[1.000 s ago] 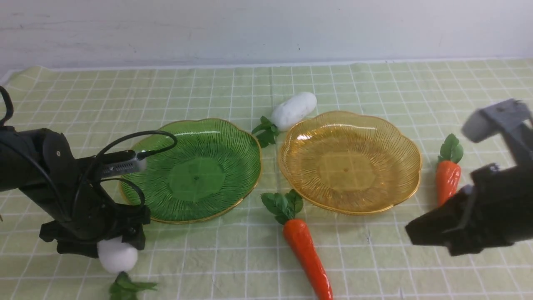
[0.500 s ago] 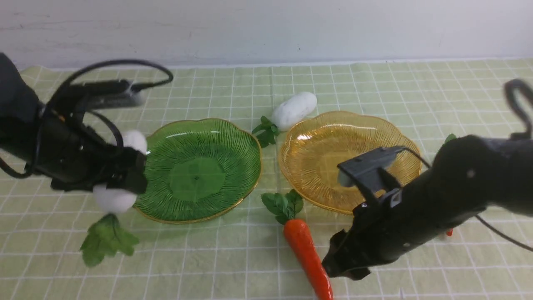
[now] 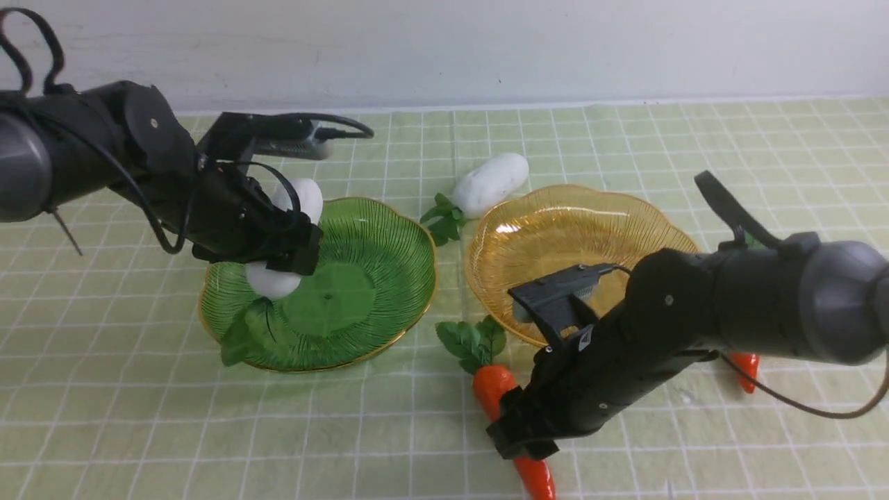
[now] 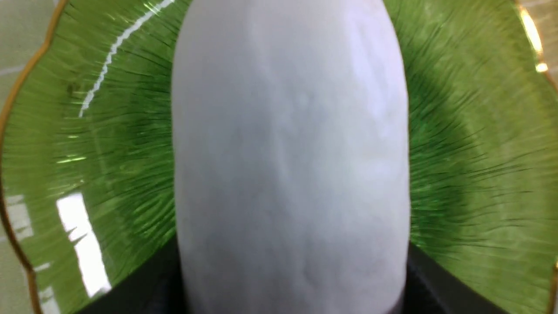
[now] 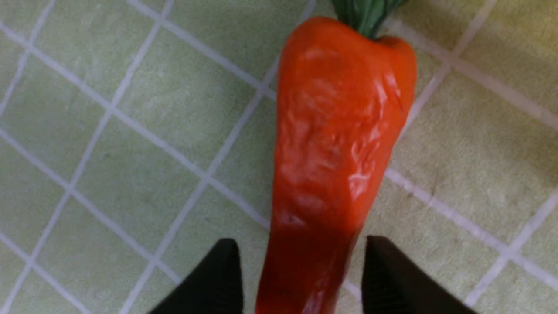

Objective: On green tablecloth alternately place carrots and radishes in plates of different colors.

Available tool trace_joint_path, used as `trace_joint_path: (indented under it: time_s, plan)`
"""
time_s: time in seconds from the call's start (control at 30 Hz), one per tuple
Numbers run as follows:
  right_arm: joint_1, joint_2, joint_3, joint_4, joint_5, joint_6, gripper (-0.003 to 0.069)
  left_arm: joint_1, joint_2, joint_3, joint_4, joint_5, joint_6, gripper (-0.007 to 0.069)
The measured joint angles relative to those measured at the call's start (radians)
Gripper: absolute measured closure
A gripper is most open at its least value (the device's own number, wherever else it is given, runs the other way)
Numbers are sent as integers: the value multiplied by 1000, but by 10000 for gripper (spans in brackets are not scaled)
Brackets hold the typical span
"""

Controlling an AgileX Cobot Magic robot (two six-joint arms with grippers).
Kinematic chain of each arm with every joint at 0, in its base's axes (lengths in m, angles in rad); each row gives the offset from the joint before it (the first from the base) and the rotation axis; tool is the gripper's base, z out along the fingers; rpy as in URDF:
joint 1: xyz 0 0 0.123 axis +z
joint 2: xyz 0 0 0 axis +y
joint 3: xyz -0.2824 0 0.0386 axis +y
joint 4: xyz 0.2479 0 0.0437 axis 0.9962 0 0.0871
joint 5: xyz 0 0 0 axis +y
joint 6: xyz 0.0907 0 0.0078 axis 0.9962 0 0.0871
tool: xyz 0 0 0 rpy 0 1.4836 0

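My left gripper [image 3: 281, 243] is shut on a white radish [image 3: 272, 281] and holds it above the left part of the green plate [image 3: 375, 278], leaves hanging down onto the plate. The left wrist view is filled by this radish [image 4: 290, 152] over the green plate [image 4: 471, 152]. My right gripper [image 3: 521, 437] is open and low over the near carrot [image 3: 492, 389]. In the right wrist view the gripper [image 5: 301, 248] has one finger on each side of the carrot [image 5: 335, 144], not closed on it. The amber plate [image 3: 555, 236] is empty.
A second radish [image 3: 489, 182] lies on the green tablecloth [image 3: 139, 417] behind and between the two plates. A second carrot is mostly hidden behind my right arm; only its tip [image 3: 745, 361] shows. A white wall runs along the far edge.
My left gripper lifted the radish off the near-left cloth and carried it over the green plate. My right arm swung in from the right and came down over the near carrot.
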Motion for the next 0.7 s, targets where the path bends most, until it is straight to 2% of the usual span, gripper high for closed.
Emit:
trace_joint_path:
  time_s: [0.03, 0.07, 0.23, 0.43, 0.53, 0.63, 0.67, 0.7]
  plan:
    - [0, 0, -3, -1, 30, 9, 472, 0, 18, -9, 9, 1, 0, 174]
    - [0, 0, -10, -8, 55, 13, 507, 0, 30, -16, 17, 7, 0, 162]
    - [-1, -50, -38, -41, 174, 17, 484, 0, 37, -83, 23, 104, 0, 25]
    - [-71, -182, -75, -84, 217, 73, 484, -4, 37, -230, 10, 232, -4, 27]
    - [-168, -228, -124, -116, 225, 113, 484, -19, 37, -321, -6, 272, -4, 104]
    - [-256, -223, -182, -132, 229, 126, 484, -63, 47, -423, -9, 325, -4, 296]
    - [-284, -215, -204, -133, 229, 128, 484, -87, 57, -475, -9, 347, -4, 405]
    - [-321, -193, -233, -134, 230, 131, 484, -107, 72, -530, -7, 359, -4, 478]
